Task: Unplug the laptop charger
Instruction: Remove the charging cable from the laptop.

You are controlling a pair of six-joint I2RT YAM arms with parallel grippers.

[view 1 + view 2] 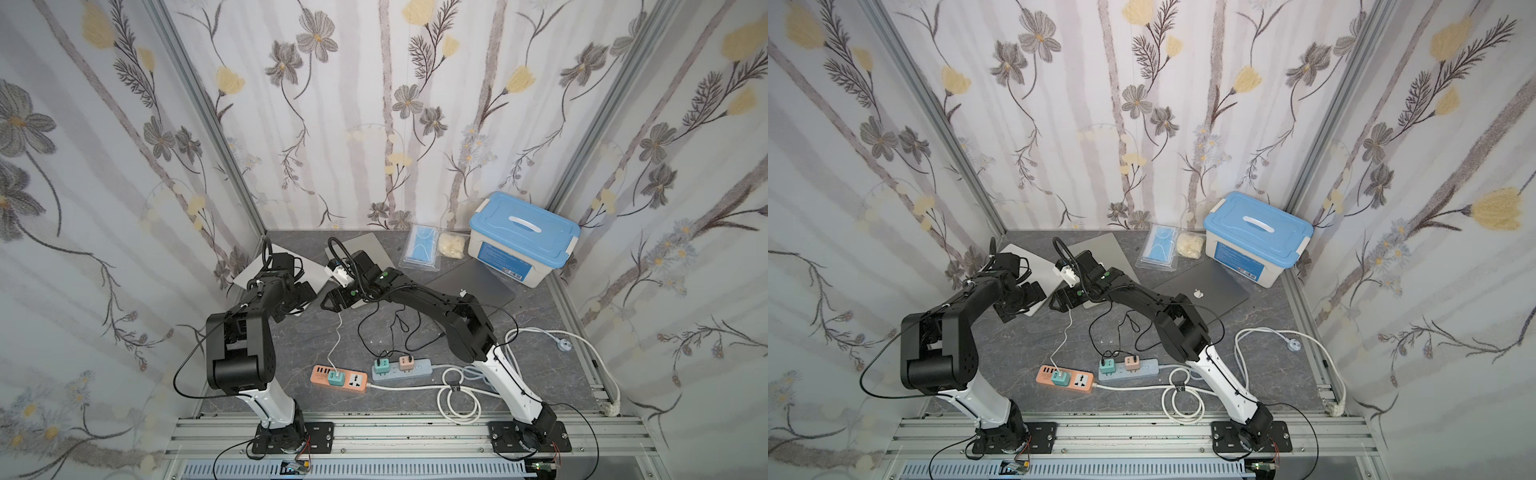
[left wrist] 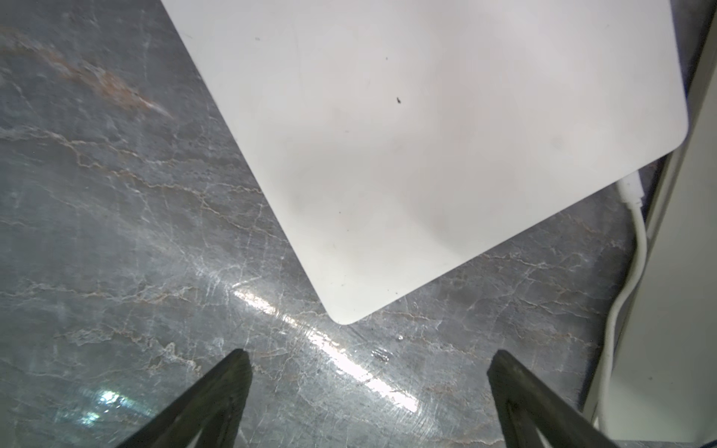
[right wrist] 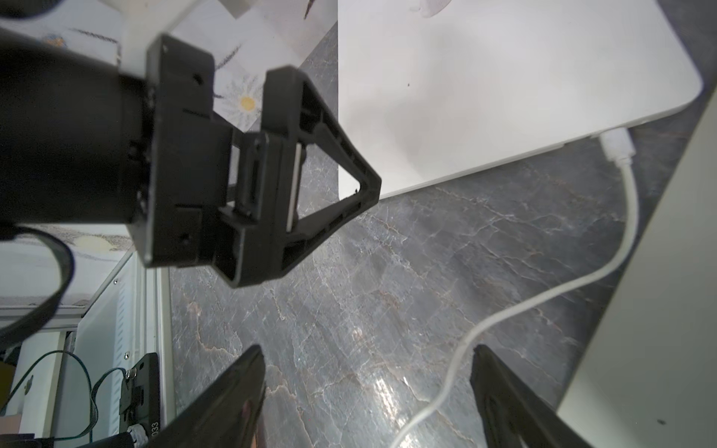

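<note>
At the back left of the bench (image 1: 299, 345), the white laptop (image 3: 485, 89) lies shut with the charger plug (image 3: 617, 145) seated in its side edge; the white cable (image 3: 574, 287) runs from there to a teal adapter (image 1: 335, 377) in the orange power strip (image 1: 358, 383). The right end effector (image 3: 366, 349) hovers short of the plug, jaws apart and gripping nothing, cable slack lying below the gap. The left end effector (image 2: 370, 357) hangs by a corner of the laptop, wide open and empty. This looks like the approach step: next the right arm should reach the plug, close on its body rather than the cord, and pull straight out, perhaps with the left steadying the laptop
</note>
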